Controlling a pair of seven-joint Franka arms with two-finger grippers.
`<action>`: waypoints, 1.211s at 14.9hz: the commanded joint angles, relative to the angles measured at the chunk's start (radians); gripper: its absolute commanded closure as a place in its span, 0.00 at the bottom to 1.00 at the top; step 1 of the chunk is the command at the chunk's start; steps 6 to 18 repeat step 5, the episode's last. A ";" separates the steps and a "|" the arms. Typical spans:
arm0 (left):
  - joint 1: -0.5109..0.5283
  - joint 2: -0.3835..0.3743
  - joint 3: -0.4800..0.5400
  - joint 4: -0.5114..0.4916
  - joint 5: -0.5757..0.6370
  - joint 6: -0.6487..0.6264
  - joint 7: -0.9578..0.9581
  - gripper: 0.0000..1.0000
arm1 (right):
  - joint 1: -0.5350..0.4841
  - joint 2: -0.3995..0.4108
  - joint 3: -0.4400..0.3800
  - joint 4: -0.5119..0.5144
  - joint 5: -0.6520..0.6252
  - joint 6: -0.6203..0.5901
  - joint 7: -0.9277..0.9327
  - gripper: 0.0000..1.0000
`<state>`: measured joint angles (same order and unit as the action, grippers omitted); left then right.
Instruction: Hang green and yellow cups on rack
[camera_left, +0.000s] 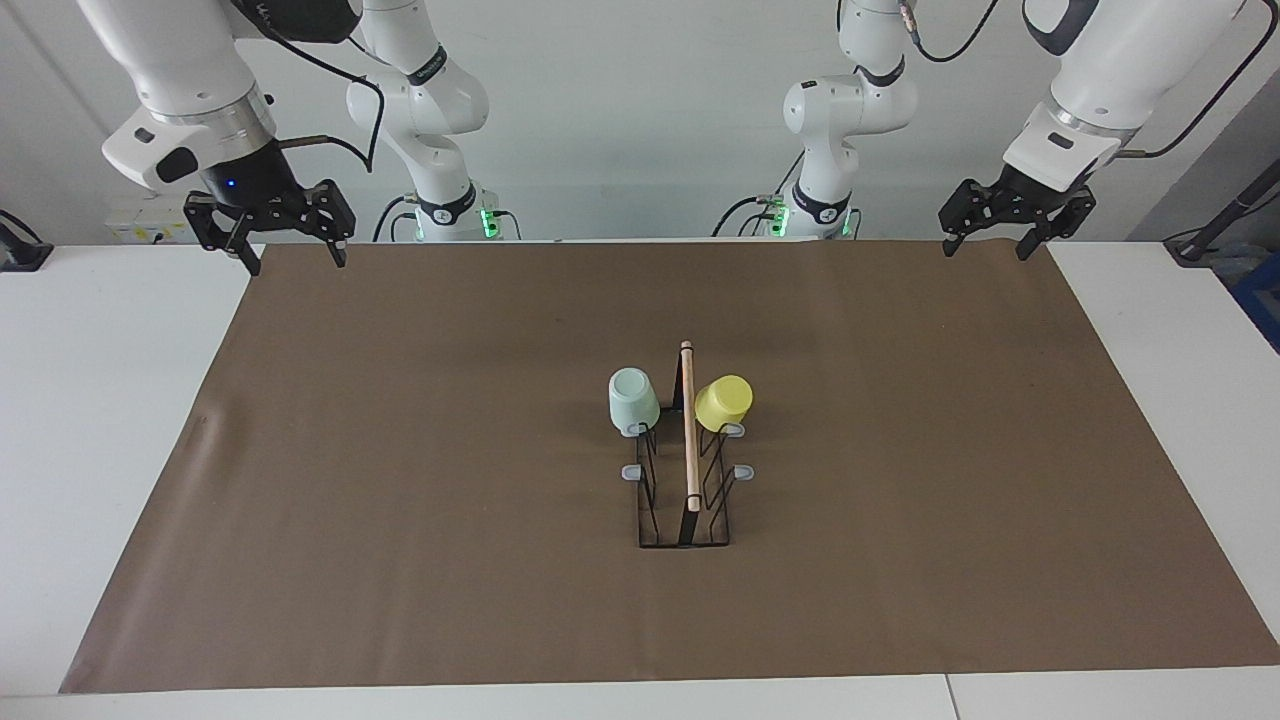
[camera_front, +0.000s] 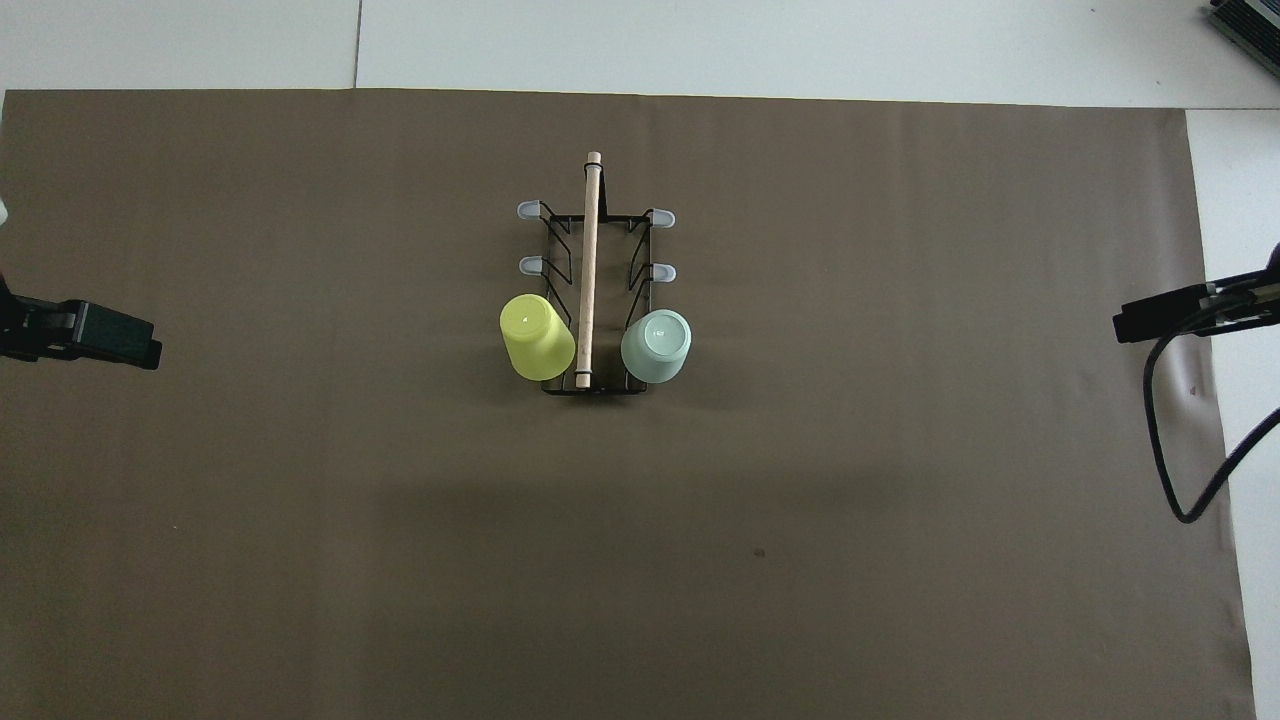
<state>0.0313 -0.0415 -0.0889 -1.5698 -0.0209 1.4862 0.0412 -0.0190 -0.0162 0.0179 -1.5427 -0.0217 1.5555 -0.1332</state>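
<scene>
1. Green cup (camera_left: 633, 402) and yellow cup (camera_left: 723, 403) sit hung on rack (camera_left: 688, 470), mid-surface.
2. Left claw (camera_left: 1000, 233) and right claw (camera_left: 287, 243): both released, empty, over the surface's left and right edges.
3. I judge the task done; I'd keep clear.

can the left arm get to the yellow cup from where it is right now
Probably yes. The yellow cup hangs on the rack on the side toward the left arm, and the open left gripper has only bare mat between.

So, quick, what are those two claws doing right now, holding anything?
Left gripper: open, holding nothing, raised over the mat's edge.
Right gripper: open, holding nothing, likewise.
</scene>
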 joint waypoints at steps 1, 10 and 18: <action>0.012 -0.017 -0.011 -0.002 -0.008 -0.021 -0.011 0.00 | -0.019 0.015 0.017 0.019 0.011 0.011 0.012 0.00; 0.009 -0.018 -0.014 -0.003 -0.008 -0.021 -0.006 0.00 | -0.021 0.015 0.017 0.019 0.011 0.011 0.012 0.00; 0.009 -0.018 -0.014 -0.003 -0.008 -0.021 -0.006 0.00 | -0.021 0.015 0.017 0.019 0.011 0.011 0.012 0.00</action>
